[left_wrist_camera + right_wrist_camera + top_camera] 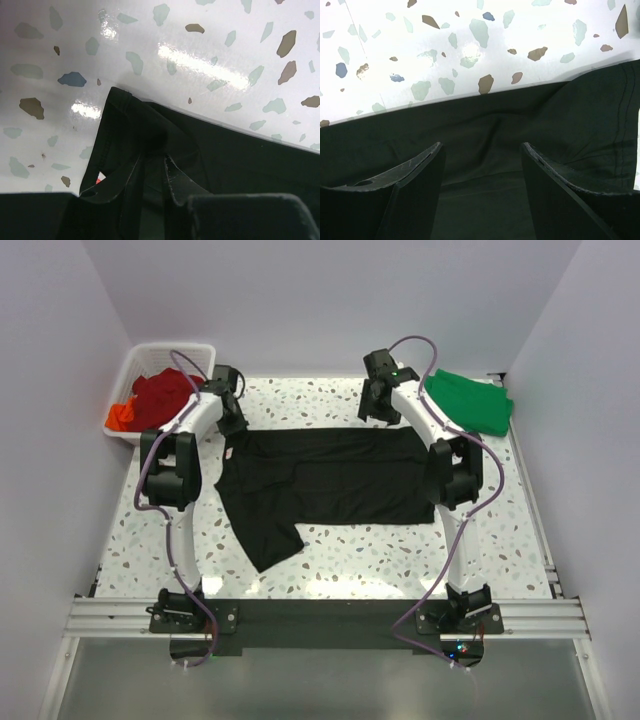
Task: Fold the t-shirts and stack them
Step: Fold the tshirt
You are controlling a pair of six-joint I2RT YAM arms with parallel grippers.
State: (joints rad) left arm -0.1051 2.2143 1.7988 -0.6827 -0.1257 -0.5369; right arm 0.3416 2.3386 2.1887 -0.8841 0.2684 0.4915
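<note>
Black t-shirt (320, 480) spread flat, left pincer (152, 165) slightly parted over its corner, right pincer (482, 160) agape above its far edge

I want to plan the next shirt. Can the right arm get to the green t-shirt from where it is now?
Probably yes. The green t-shirt lies on the table's far right corner, just beside the right gripper, whose jaws stand open over the black t-shirt. Nothing lies between them.
</note>
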